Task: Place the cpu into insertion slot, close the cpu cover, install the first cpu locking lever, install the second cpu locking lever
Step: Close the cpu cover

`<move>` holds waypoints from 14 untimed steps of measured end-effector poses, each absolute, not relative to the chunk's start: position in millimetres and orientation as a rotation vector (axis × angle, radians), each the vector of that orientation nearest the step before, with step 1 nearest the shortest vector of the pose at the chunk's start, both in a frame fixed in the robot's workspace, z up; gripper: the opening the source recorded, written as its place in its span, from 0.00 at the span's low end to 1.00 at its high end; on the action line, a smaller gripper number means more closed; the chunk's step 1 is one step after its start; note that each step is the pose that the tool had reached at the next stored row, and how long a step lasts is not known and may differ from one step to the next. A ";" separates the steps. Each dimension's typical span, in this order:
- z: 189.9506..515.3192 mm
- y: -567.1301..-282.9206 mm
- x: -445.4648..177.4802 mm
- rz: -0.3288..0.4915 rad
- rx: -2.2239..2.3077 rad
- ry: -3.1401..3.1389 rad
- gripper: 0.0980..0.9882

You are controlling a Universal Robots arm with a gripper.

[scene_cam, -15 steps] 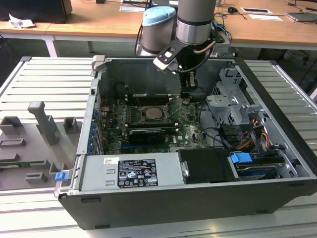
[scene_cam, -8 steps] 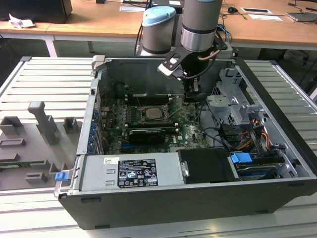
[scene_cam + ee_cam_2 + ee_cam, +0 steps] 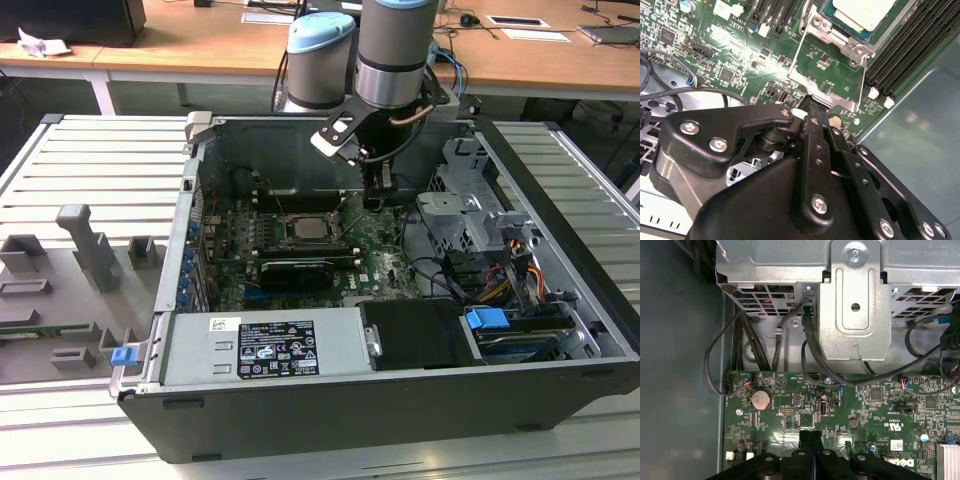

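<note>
The hand point(image 3: 811, 103), its two fingers pressed together with nothing between them, has its tips just beside the free edge of the one cpu cover point(image 3: 840, 98), which stands swung up off the socket. The one cpu point(image 3: 305, 228) sits in that socket, at eight o'clock from the hand in the exterior view, inside one open computer case point(image 3: 300, 420) on the table point(image 3: 80, 150).

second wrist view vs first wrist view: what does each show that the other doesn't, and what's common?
Second wrist view: the cpu sitting in its socket, the cpu cover open beside it, black memory slots.
First wrist view: a metal drive cage, a coin cell, black cables.
Both: the green motherboard and the gripper, shut, low over the board.
</note>
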State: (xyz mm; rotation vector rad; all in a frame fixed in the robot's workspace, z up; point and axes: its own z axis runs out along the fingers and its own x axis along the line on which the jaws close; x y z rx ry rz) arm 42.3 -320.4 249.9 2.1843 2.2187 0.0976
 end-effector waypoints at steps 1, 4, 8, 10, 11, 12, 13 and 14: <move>249.9 -320.4 41.9 0.098 2.184 2.219 0.01; 249.9 -320.4 40.9 0.098 2.184 2.219 0.01; 249.9 -320.4 39.5 0.098 2.184 2.219 0.01; 249.9 -320.4 39.4 0.098 2.184 2.219 0.01; 249.9 -320.4 39.3 0.098 2.184 2.219 0.01; 249.9 -320.4 39.1 0.098 2.184 2.219 0.01; 249.9 -320.4 38.9 0.098 2.184 2.219 0.01; 249.9 -320.4 38.8 0.097 2.184 2.219 0.01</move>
